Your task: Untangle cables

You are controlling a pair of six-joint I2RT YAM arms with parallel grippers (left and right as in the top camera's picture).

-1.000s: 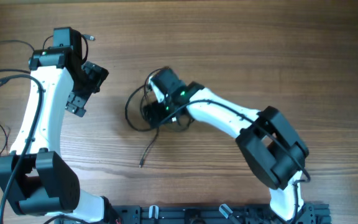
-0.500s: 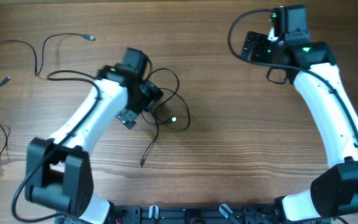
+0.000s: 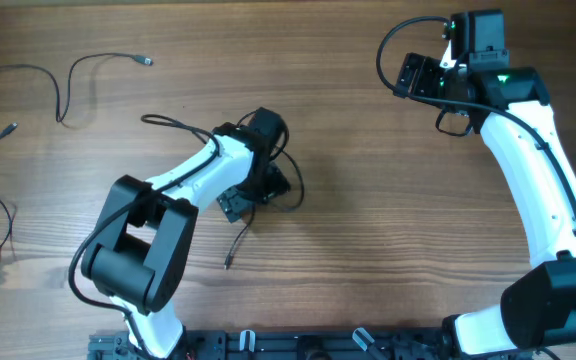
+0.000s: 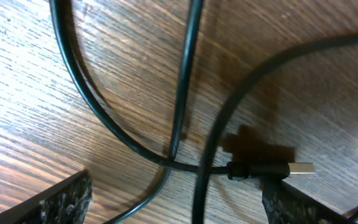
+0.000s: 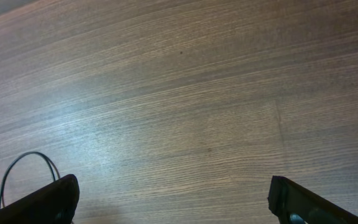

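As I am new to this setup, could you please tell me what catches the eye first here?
The left gripper hangs open over the knot of cables at centre, with a silver plug beside one finger. Loose strands lie at far left, and the right gripper stands open and empty at upper right.

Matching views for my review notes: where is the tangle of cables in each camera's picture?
Overhead: cables at centre, beneath the left gripper.
Left wrist: they cross and fill the frame between open jaws, with a silver-tipped plug lower right.
Right wrist: not in it.
Shared landmark: the wood-grain table.
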